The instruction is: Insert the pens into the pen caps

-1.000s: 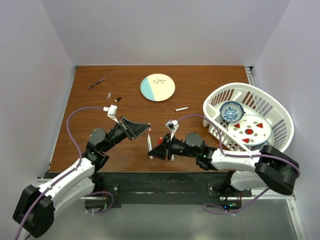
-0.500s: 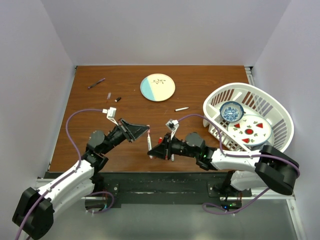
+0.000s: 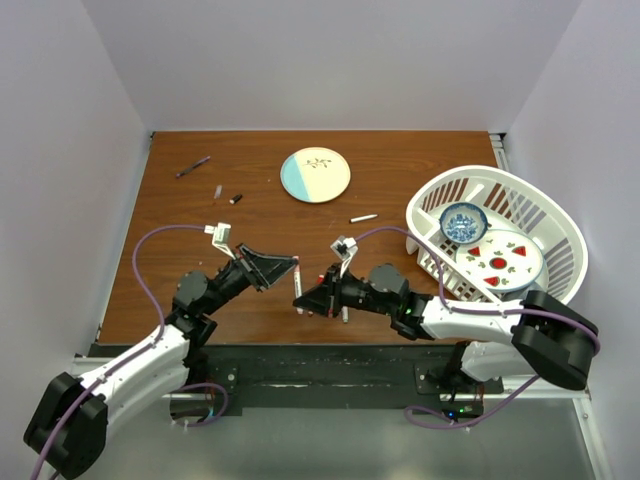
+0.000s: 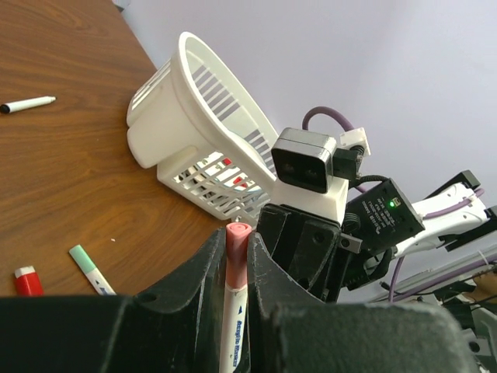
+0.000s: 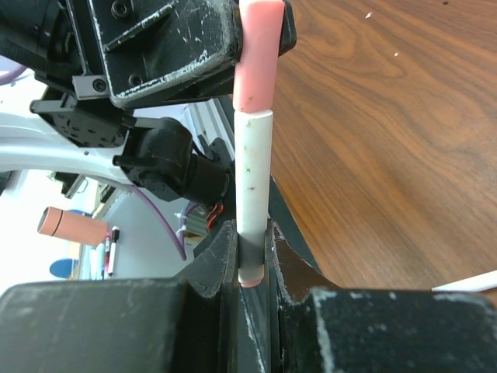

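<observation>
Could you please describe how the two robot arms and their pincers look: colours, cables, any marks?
Both arms are white links with black joints. A purple cable loops along the left arm; another follows the right arm. The left pincer and right pincer are black, wedge-shaped, scuffed white at edges.

Glossy wood-grain table point(image 3: 400, 170); white plastic basket point(image 4: 175, 124); scuffed matt black right fingers point(image 5: 365, 326).

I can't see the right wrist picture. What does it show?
A white pen stands upright, pinched in the right gripper, and its top end meets a pink cap gripped by the left gripper. The brown wooden table fills the right side.
</observation>
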Robot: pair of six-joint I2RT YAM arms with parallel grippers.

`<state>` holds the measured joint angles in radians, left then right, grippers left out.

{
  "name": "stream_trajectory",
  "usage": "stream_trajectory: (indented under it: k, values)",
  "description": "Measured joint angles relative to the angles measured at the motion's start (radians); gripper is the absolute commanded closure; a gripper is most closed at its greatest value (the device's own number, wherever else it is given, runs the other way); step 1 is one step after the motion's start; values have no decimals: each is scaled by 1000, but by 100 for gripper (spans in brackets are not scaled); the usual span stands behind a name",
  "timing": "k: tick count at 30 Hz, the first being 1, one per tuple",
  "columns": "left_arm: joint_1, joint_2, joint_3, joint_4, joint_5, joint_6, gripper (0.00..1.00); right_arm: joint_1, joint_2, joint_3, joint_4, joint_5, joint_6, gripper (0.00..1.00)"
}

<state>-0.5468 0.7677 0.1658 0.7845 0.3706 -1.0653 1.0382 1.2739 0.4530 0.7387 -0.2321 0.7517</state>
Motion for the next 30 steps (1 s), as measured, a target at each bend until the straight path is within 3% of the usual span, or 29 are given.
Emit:
stream_trajectory:
  k: [6,9,10,13,22,30]
  values:
    - [-1,-3,-31,64,-8,-7,100,7,-7,34,-63,8,-4,100]
    - [-2,-11,-31,70,-9,-8,80,10,-27,64,-132,17,-22,100]
    - [-2,-17,-31,71,-9,-7,68,11,-36,70,-152,17,-32,100]
    - [-6,-37,-32,63,9,-5,52,10,-72,84,-197,29,-64,100]
    - [-26,-49,-32,15,89,6,41,0,-129,110,-195,34,-91,100]
    - [-26,-32,7,-5,121,15,42,0,-127,110,-181,-2,-90,100]
